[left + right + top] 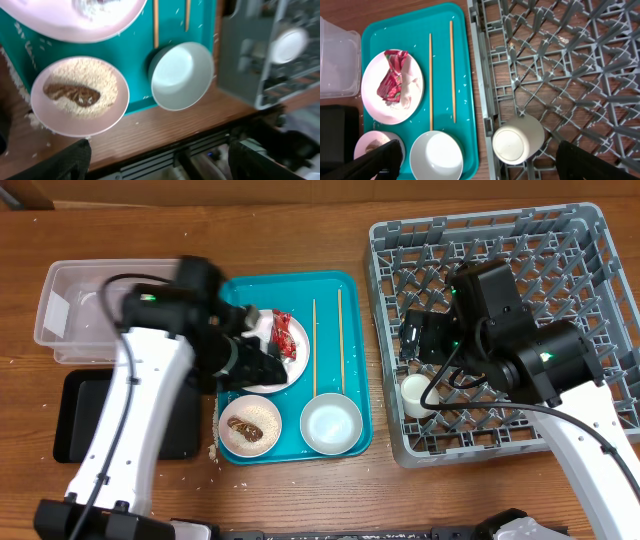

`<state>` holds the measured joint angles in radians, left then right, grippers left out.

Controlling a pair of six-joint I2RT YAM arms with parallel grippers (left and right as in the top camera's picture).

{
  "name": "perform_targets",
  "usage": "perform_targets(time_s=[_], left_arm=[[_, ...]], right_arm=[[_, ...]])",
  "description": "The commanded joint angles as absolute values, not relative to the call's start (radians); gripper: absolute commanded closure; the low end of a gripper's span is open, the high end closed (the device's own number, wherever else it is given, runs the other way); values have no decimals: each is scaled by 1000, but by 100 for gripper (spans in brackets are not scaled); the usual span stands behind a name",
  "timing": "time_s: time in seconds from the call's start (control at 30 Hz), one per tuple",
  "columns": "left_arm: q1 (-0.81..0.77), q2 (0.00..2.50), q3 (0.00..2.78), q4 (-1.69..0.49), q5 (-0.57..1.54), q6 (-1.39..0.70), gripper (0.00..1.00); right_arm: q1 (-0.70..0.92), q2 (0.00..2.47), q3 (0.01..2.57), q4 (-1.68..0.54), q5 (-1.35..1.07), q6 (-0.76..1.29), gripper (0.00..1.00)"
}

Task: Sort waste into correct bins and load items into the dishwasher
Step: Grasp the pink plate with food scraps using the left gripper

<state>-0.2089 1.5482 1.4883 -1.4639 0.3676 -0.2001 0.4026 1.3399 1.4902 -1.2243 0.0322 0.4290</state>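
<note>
My left gripper hovers open and empty over the near part of the teal tray. Below it are the pale pink bowl, holding rice and brown scraps, and the empty white bowl. The white plate carries the red wrapper and the white napkin. Two chopsticks lie on the tray. My right gripper is open above the grey rack. The white cup lies in the rack.
The teal tray sits mid-table, with loose rice grains on it. The clear tub stands at the back left, and the black tray lies in front of it. Rice is spilled on the wood by the tray's near left corner.
</note>
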Motion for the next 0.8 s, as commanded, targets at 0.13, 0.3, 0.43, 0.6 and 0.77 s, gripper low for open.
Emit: perform_targets(time_s=[0.13, 0.3, 0.43, 0.6, 0.77], left_arm=[[-460, 1535, 1283, -1357, -41, -614, 27], [-471, 1537, 1064, -1072, -59, -744, 51], [-464, 1537, 983, -972, -29, -756, 57], [-466, 1538, 935, -906, -7, -734, 58], [-465, 1579, 880, -835, -6, -727, 60]], right_arm=[[405, 1332, 1509, -1225, 20, 415, 0], [405, 1332, 1509, -1220, 20, 416, 0], [405, 1332, 1508, -1221, 20, 415, 0], [405, 1332, 1505, -1221, 20, 419, 0], [405, 1332, 1505, -1222, 20, 419, 0]])
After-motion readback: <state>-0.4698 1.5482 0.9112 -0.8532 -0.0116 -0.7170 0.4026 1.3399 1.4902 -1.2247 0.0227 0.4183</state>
